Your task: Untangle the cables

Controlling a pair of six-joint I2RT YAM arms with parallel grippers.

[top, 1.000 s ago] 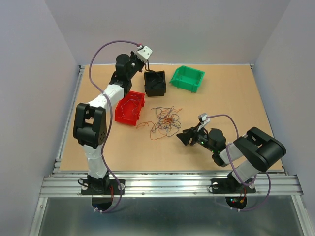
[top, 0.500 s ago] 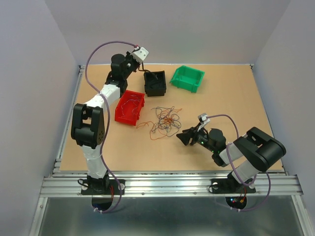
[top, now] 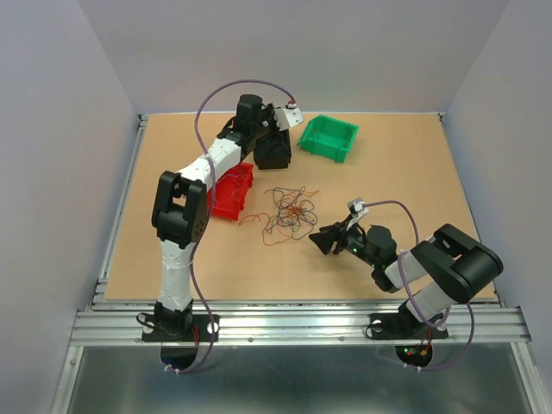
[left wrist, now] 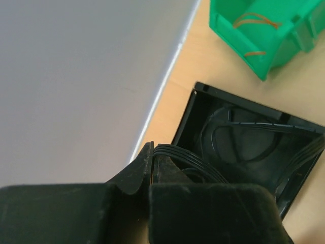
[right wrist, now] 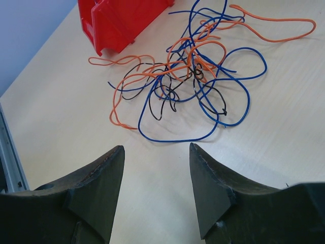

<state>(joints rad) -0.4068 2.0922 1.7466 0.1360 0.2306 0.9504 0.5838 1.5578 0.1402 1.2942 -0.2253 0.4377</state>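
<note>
Wires (left wrist: 193, 162) clenched in your left pincer (left wrist: 151, 162) hang over the black bin (left wrist: 238, 145), likely for sorting; right pincer (right wrist: 156, 147), released, faces the mid-frame tangle (right wrist: 195, 71).

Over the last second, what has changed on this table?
The left arm swung to its right, so the left pincer, shut on thin black wires, now hangs over the black plastic bin instead of off its far-left corner. The right pincer, open, and the tangle of thin coloured wires stayed put.
</note>
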